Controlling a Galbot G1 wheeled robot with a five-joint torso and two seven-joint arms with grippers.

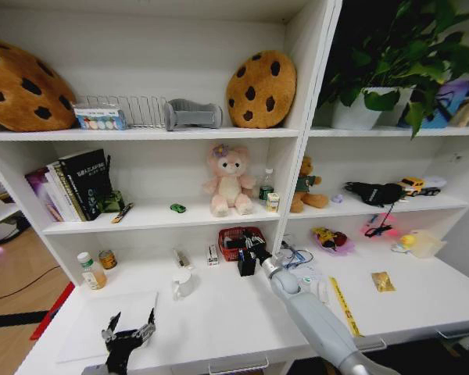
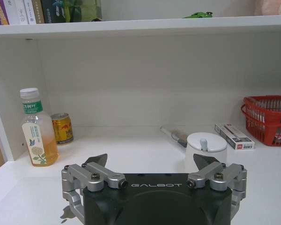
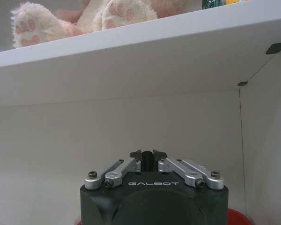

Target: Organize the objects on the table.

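**Table** [image 1: 234, 324], white, with shelving.

**Items on top, counted**
- Gold packet [image 1: 383, 281], one, lying flat on the right half, well apart from both grippers. It is judged light, thin and crinkly, and slippery under the pads; an edge pinch is advised, since a grip from above would have little to bite on.
- Pale flat slab [image 1: 113, 316], one, at the front left just beyond the left gripper; it is possibly a laptop. It is judged stiff, fairly heavy and too wide for one jaw span, so it is best slid or lifted by an edge.
- Yellow strip [image 1: 344, 306], one, beside the right arm. It is judged light and flexible.
- Bottle [image 2: 36, 129], one, and can [image 2: 62, 128], one, standing upright side by side at the back left. Both are rigid and round, and are best taken across the body.
- Lidded cup [image 2: 206, 147], one, judged breakable.
- Small box [image 2: 234, 136], one, just beside the basket [image 2: 269, 119], one.

**Item on the shelf above**
- Green car [image 1: 177, 208], one. It is judged tiny, hard and apt to roll.

**Grippers**
- Left gripper [image 1: 132, 319]: held low over the front-left table, fingers spread wide, nothing between them.
- Right gripper [image 1: 245, 254]: reached out to the basket's front, fingertips drawn together. Whether anything is pinched cannot be told.
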